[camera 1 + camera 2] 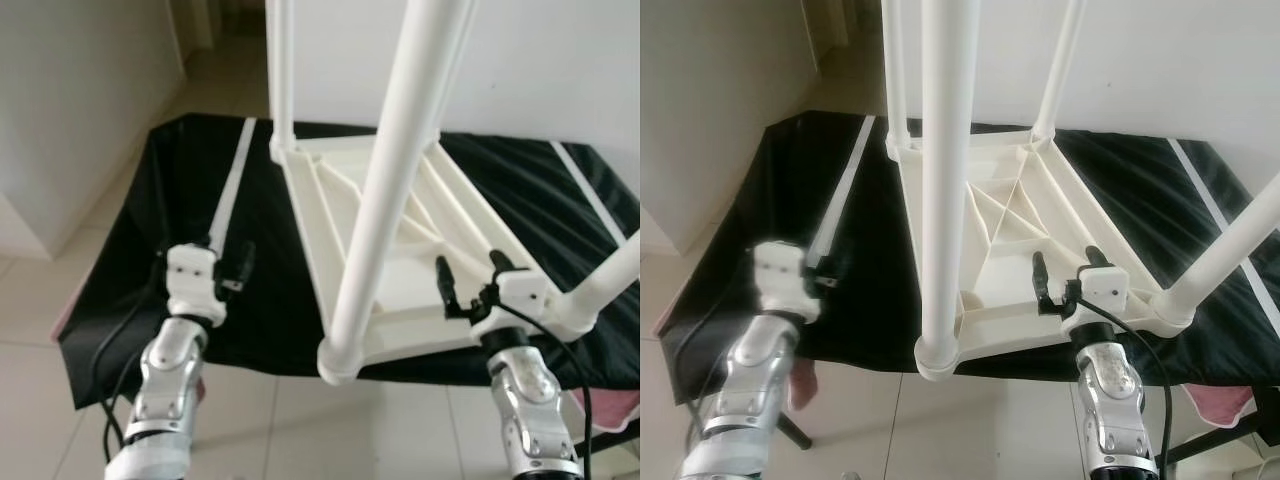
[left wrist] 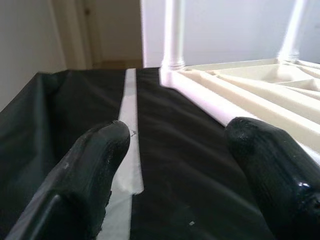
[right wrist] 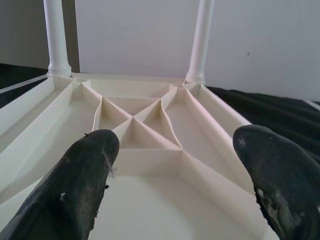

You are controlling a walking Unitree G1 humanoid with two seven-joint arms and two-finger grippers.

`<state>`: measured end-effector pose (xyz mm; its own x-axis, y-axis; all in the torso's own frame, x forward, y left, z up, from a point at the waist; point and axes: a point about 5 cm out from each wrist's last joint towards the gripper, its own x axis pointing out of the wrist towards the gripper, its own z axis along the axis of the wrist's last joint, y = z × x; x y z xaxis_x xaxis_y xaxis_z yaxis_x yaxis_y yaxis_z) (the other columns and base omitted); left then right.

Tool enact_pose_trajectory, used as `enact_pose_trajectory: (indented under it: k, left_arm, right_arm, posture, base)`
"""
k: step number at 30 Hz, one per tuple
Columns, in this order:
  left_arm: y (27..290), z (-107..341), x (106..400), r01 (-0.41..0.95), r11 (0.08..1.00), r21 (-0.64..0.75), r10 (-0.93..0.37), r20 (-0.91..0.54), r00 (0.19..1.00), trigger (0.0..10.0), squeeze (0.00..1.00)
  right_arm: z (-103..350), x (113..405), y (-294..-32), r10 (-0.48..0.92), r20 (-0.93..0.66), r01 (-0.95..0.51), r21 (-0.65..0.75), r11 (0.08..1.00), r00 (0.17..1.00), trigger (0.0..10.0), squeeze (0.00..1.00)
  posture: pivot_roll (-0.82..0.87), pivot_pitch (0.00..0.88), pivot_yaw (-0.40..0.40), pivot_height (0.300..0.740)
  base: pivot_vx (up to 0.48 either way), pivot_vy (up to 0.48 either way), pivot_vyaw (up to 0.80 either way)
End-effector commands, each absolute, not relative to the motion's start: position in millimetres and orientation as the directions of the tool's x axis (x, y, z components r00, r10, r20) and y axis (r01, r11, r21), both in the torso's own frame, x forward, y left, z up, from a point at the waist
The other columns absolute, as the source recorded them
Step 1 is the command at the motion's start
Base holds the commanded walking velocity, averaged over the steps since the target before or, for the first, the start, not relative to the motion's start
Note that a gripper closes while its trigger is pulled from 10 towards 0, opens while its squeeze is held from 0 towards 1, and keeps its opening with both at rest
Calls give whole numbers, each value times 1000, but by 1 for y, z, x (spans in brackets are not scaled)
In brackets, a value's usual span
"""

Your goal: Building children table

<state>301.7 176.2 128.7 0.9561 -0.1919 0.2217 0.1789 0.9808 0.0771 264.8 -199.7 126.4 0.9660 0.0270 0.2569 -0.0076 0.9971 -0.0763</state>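
Plastic children's table [image 1: 1010, 250] upside down before us on glossy black sheet [image 1: 180, 200], ribbed white underside, 4 round legs, our left gripper [image 2: 175, 165] and right gripper [image 3: 175, 170] both spread, holding nothing.

A black cloth [image 1: 200, 220] with white stripes covers the support, and the white upturned table [image 1: 400, 260] lies directly on it.
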Motion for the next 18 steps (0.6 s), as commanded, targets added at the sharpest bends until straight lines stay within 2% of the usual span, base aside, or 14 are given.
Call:
enact_pose_trajectory:
  k: [1, 10, 13, 18]
  left_arm:
    - [172, 125, 301, 240, 968, 72, -250, 220, 943, 10000, 0]
    - [171, 117, 302, 223, 973, 63, -232, 210, 950, 10000, 0]
    - [166, 114, 301, 230, 971, 64, -239, 198, 951, 10000, 0]
    - [165, 114, 301, 216, 975, 58, -224, 208, 952, 10000, 0]
  right_arm:
    - [121, 263, -203, 14, 249, 3, -66, 998, 968, 10000, 0]
    - [112, 266, -210, -75, 232, 84, -29, 996, 970, 10000, 0]
    - [109, 268, -214, -146, 224, 157, -32, 987, 964, 10000, 0]
    - [110, 269, -213, -158, 234, 168, -24, 985, 959, 10000, 0]
  posture:
    - [31, 6, -40, 740]
    - [26, 6, -37, 740]
    - [23, 9, -36, 740]
    - [16, 10, -37, 740]
  base:
    - [0, 0, 0]
    - [0, 0, 0]
    - [0, 0, 0]
    - [0, 0, 0]
